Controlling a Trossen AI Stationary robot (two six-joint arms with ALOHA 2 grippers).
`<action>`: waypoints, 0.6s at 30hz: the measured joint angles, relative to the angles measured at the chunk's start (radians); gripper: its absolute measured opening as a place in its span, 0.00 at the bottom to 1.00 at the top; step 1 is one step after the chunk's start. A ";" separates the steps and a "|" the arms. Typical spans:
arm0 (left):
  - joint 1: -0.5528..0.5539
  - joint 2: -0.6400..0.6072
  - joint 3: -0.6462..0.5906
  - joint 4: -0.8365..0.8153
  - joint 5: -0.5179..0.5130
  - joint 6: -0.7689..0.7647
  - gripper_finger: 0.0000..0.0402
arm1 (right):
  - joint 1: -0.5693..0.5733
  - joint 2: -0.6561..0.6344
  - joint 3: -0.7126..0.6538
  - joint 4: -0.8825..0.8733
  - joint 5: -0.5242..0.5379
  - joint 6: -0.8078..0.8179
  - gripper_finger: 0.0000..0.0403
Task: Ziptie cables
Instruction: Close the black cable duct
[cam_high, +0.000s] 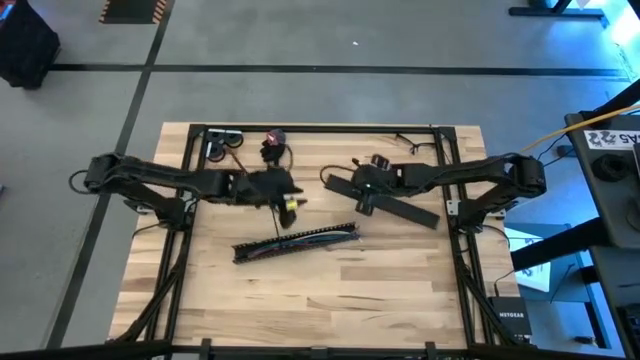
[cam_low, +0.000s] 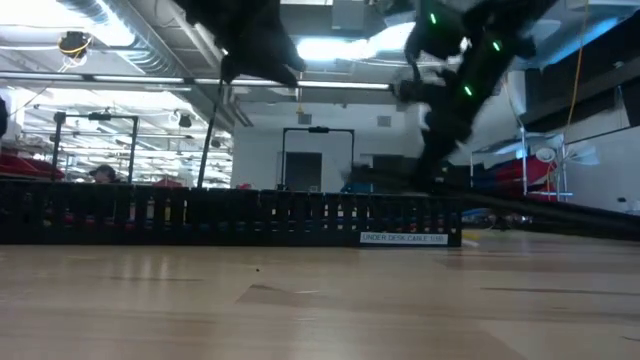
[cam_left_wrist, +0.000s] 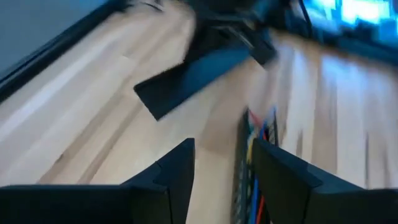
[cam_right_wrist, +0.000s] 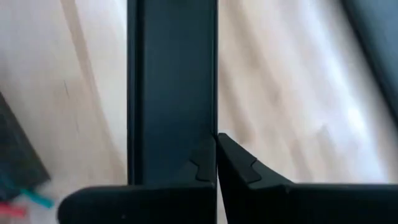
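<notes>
Hidden or unclear, placed from the slotted channel (cam_high: 297, 241):

- Cables (cam_high: 300, 243): lying inside the channel; walls cover most of them, individual wires too small to count. My left wrist view smears them to coloured streaks.
- Zipties: too thin for me to find anywhere.
- Flat cover (cam_high: 385, 200): beyond the channel, partly under my right gripper (cam_high: 358, 197).
- My left gripper (cam_high: 283, 203): above the channel; tips lost in dark clutter overhead.
- Low view: channel cut off at the left edge.

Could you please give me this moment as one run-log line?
left gripper: open, near slotted channel | cables: lying in channel | right gripper: shut on flat cover
</notes>
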 joint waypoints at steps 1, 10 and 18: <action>0.020 -0.017 0.002 -0.002 0.002 -0.048 0.39 | 0.007 -0.001 0.032 -0.002 0.019 -0.016 0.00; 0.192 -0.066 0.002 0.045 0.154 -0.237 0.39 | 0.095 -0.003 0.256 -0.022 0.218 -0.231 0.00; 0.215 -0.052 0.002 0.173 0.159 -0.228 0.39 | 0.127 -0.002 0.316 -0.029 0.231 -0.262 0.00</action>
